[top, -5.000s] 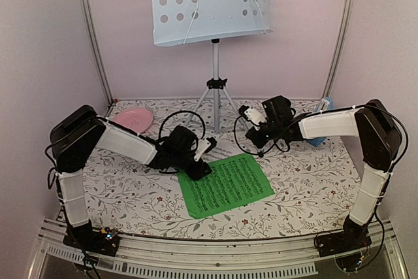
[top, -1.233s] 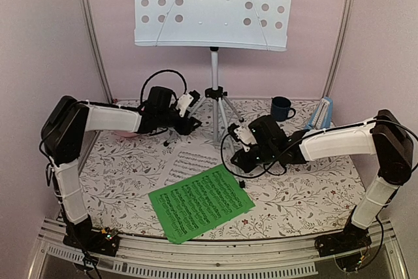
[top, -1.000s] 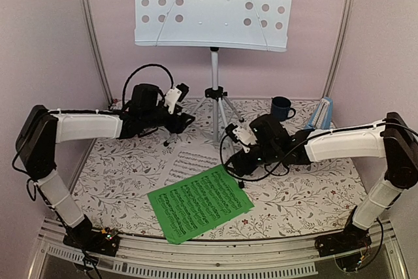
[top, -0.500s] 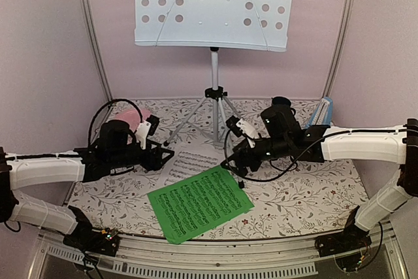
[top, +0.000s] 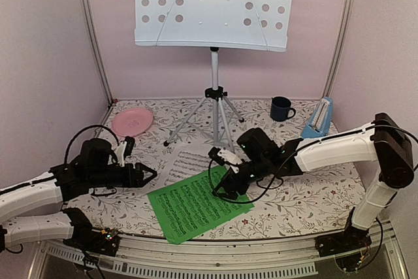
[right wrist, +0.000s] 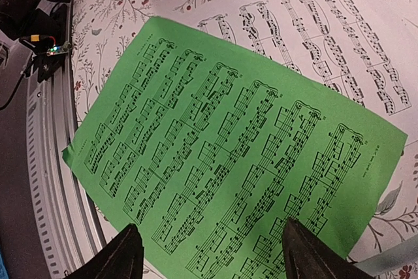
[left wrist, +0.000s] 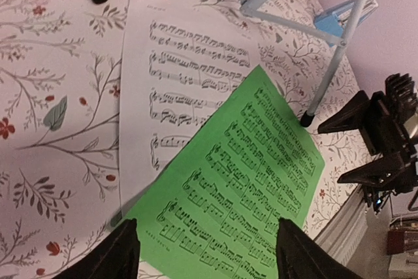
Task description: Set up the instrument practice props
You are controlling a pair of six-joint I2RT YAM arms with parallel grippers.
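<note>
The pale grey perforated music stand (top: pixel 214 8) rises on its silver tripod (top: pixel 215 96) at the back. A green sheet-music page (top: pixel 196 204) lies flat at the front centre, overlapping a white page (top: pixel 192 160). The light-blue metronome (top: pixel 319 117) stands at the back right. My left gripper (top: pixel 149 174) is raised above the table, just left of the pages, open and empty; from the wrist, the green page (left wrist: pixel 255 174) lies between its fingers (left wrist: pixel 124 249). My right gripper (top: pixel 223 191) hovers open over that page's right edge, and the green page (right wrist: pixel 228 155) fills its wrist view.
A dark blue mug (top: pixel 281 108) stands right of the tripod, beside the metronome. A pink plate (top: pixel 132 121) lies at the back left. The tripod's legs (left wrist: pixel 339 57) spread just behind the white page (left wrist: pixel 176 83). The metal front rail (right wrist: pixel 46 129) runs close to the green page's near corner.
The left arm swung from beside the tripod back to the near left, pointing at the pages. The right gripper moved forward and left, over the green page.
</note>
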